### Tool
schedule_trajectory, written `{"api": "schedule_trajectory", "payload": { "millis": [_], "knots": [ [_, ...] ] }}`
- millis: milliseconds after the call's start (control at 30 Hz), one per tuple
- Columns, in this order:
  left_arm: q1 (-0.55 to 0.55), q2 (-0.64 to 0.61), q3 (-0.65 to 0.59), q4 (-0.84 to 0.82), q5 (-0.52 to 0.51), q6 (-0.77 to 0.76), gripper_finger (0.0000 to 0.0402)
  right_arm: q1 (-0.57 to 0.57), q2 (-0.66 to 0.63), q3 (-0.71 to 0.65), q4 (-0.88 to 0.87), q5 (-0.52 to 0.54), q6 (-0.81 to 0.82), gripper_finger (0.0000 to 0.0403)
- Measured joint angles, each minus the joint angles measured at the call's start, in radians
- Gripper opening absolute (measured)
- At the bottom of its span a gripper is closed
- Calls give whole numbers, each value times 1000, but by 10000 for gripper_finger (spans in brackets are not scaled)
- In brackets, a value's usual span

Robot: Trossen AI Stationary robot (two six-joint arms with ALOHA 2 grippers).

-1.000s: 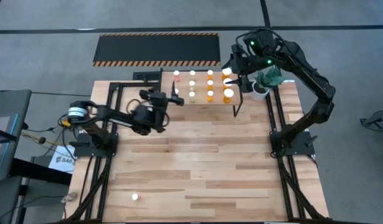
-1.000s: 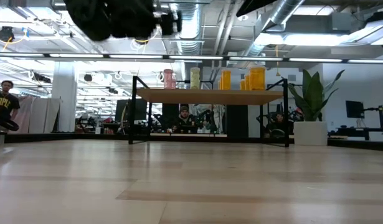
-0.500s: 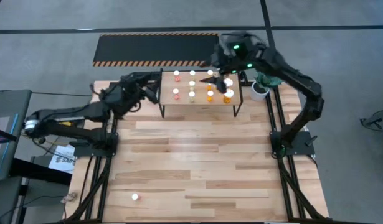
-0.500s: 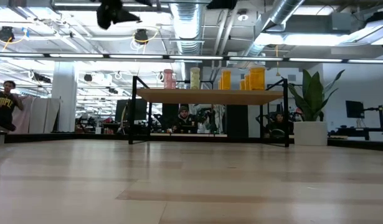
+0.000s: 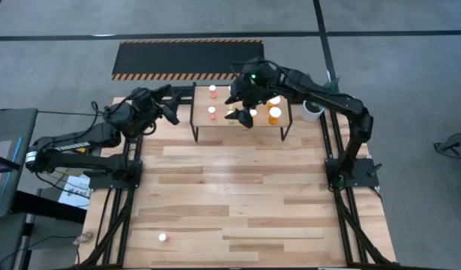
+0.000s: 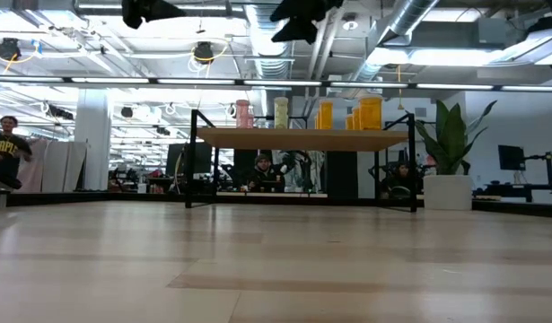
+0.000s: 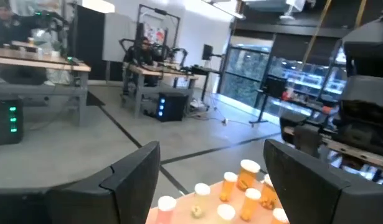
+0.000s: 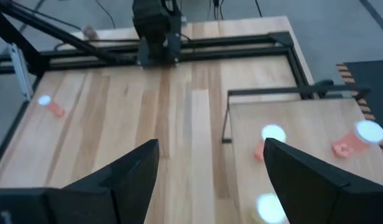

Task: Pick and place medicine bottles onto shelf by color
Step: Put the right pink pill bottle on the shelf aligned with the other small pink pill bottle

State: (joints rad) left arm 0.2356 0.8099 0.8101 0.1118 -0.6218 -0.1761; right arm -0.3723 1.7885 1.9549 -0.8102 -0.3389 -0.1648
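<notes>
High view, checked against a second back. Finds the right arm (image 5: pixel 320 86) swung away from the plant pot (image 5: pixel 312 110) and in over the middle of the shelf (image 5: pixel 215 124). Right jaws apart, nothing between them, hanging above the rows of bottles (image 5: pixel 213 112) rather than on any one.

Finds the left arm (image 5: pixel 103 135) pulled back from the counter (image 5: pixel 237 195) in front of the shelf to a spot off the shelf's end. Left jaws likewise apart and empty, with the shelf bottles ahead of them and lower.

Leaves the shelf rows as they were: pink at one end, orange at the other, pale ones between.

Counts one not yet shelved: lone bottle (image 5: pixel 163 237), pink-bodied by the right wrist view, sitting on the counter well apart from both jaws, far out ahead of the right pair.

Reads as a placing done and a turn toward that last pickup. Calls for a long reach across to the near corner, probably easier for the left arm.
</notes>
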Motion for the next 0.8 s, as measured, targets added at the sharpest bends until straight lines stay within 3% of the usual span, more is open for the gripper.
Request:
{"api": "schedule_trajectory", "payload": {
  "millis": [167, 400, 633, 800],
  "knots": [
    [7, -37, 0, -27, 90, -9, 275, 23, 0, 0, 61, 18, 59, 306],
    [92, -103, 0, -128, 321, -74, 275, 23, 0, 0, 72, 26, 90, 302],
    [151, -75, 0, -184, 370, -124, 275, 17, 24, 3, 120, 23, 108, 302],
    [178, -64, 0, -159, 405, -149, 275, -14, 67, 2, 130, -39, 107, 302]
  ]
}}
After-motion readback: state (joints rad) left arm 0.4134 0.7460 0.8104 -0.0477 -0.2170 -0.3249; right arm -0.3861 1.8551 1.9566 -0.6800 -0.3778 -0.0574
